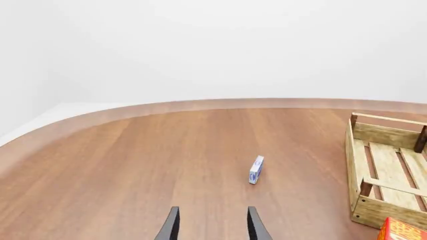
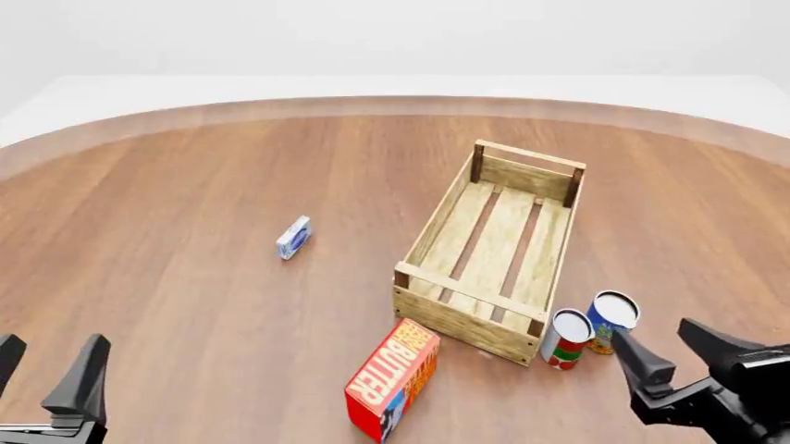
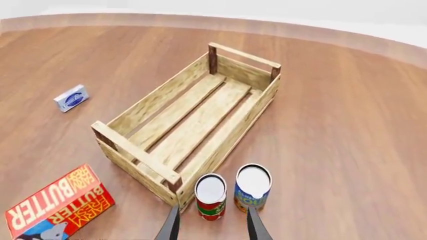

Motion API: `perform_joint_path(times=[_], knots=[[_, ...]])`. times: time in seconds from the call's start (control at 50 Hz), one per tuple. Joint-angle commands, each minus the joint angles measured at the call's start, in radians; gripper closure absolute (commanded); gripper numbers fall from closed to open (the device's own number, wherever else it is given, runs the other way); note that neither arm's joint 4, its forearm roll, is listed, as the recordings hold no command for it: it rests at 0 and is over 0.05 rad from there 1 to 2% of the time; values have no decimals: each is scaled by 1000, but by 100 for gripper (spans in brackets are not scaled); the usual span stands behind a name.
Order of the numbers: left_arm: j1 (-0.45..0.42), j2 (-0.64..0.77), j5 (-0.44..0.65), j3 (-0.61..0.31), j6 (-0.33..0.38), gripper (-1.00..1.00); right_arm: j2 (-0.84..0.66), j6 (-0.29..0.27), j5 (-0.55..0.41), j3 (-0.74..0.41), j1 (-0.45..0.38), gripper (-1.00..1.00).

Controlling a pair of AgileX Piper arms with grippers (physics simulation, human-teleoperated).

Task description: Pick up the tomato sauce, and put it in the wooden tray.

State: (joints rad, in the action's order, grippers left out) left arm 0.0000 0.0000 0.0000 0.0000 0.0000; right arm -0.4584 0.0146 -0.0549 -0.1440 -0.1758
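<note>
The tomato sauce [image 2: 567, 339], a small can with a red and green label and a pale top, stands upright on the table just off the near right corner of the wooden tray [image 2: 463, 319]. In the right wrist view the tomato sauce [image 3: 211, 196] stands close ahead of my right gripper [image 3: 213, 221], roughly in line with the gap between its open fingers, not touching them. The wooden tray [image 3: 137, 165] holds nothing. My right gripper [image 2: 676, 350] hovers near and to the right of the can. My left gripper [image 2: 47, 365] is open at the near left, far from the can.
A blue-and-orange can [image 2: 610, 321] stands right beside the tomato sauce, on its right. A red-orange butter box [image 2: 392, 377] lies near the tray's near left corner. A small blue-white box [image 2: 294, 238] lies left of the tray, also ahead of my left gripper [image 1: 213, 225].
</note>
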Motion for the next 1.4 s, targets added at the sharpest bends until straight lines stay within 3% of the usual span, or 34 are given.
perform_joint_path(times=[0.02, 0.54, 1.4], knots=[[0, 0, 0, 0, 0, -100, -147, -4, 64, -22, -17, -100], [0, 0, 0, 0, 0, -100, -268, -15, 140, -27, -23, -100], [0, 0, 0, 0, 0, -100, -456, -7, 347, 19, -3, -100]])
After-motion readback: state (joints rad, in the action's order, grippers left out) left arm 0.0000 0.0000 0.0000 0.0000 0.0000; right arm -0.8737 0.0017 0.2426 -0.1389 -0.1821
